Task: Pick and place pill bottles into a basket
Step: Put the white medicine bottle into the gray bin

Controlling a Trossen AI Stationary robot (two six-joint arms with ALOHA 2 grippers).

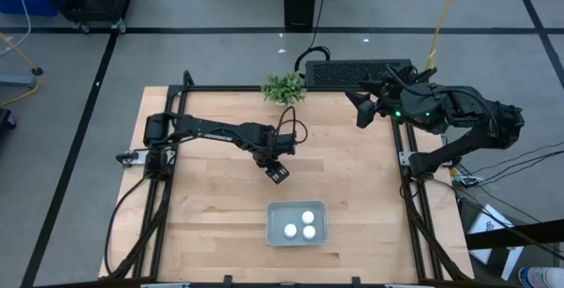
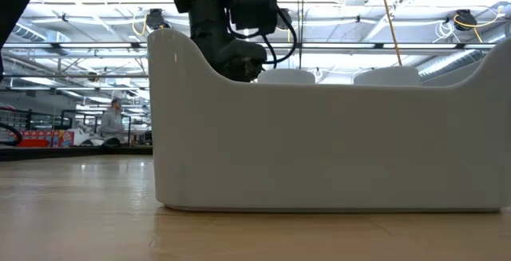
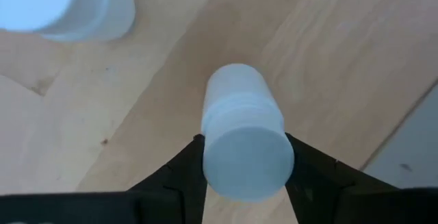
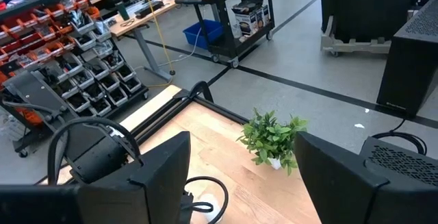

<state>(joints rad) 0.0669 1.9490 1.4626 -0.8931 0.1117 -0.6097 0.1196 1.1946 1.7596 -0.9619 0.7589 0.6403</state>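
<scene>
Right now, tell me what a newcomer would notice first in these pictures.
First, the left gripper out over mid-table, shut on a white bottle that fills the left wrist view, with another bottle standing on the wood beyond it. Next, the basket near the front edge, holding three bottles. The right gripper waits open and empty at the back right corner, beside the small green plant.

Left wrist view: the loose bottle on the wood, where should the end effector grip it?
Across the round body just below the cap, coming from above: the loose bottle seems to stand upright, cap up. The left end effector now holds another bottle.
</scene>
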